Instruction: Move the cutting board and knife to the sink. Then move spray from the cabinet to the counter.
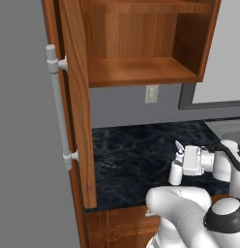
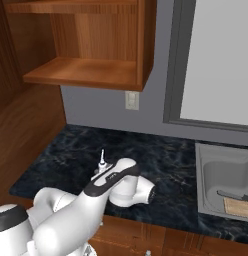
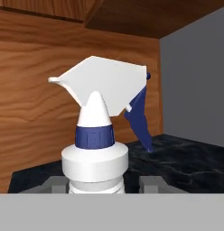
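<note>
The white spray [image 3: 98, 117] with a blue collar and blue trigger stands upright between my gripper's [image 3: 105, 185] fingers; a small gap shows beside the right finger [image 3: 154, 184], so the jaws are open around it. From the left base view, the spray [image 1: 176, 170] rests low on the black counter [image 1: 127, 155] near its front edge, with the gripper [image 1: 182, 167] reaching it from the right. Its nozzle [image 2: 102, 161] pokes up behind my arm. The cutting board [image 2: 238, 206] and knife [image 2: 233, 196] lie in the sink [image 2: 216, 172].
The cabinet [image 1: 141, 72] hangs above the counter, its shelf bare. Its open door [image 1: 78, 97] with a silver bar handle [image 1: 59, 106] juts out at the left, well away from the spray. A wall outlet [image 1: 151, 93] and a window frame [image 2: 176, 65] sit behind.
</note>
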Tool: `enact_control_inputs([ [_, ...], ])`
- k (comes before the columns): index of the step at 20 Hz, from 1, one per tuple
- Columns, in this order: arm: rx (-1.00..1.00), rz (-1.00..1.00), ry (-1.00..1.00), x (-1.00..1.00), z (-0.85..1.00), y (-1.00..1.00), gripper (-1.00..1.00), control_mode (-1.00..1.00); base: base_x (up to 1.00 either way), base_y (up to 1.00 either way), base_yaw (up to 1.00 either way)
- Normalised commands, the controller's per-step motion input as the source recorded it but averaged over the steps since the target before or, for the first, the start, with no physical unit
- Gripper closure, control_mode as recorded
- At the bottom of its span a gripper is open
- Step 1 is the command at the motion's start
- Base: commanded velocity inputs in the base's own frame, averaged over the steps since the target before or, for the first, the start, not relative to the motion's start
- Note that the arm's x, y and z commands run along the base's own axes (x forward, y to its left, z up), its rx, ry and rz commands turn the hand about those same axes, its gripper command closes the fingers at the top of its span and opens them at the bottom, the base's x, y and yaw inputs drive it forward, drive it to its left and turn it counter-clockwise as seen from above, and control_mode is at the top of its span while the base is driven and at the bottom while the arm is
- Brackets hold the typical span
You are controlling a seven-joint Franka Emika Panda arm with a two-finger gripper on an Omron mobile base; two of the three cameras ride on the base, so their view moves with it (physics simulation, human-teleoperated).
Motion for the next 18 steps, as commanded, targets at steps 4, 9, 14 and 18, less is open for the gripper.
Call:
enact_control_inputs([
  [4,0.0,0.02,0.0,0.0,-0.13,0.0,-1.0,-1.0,0.0,0.0,0.0],
  [9,0.0,0.03,0.0,0.0,-0.1,0.0,-1.0,-1.0,0.0,0.0,0.0],
  [14,0.0,0.01,0.0,0.0,-0.03,-0.02,-1.0,-1.0,0.0,0.0,0.0],
  [18,0.0,0.0,0.0,0.0,0.0,-0.04,-1.0,-1.0,0.0,0.0,0.0],
])
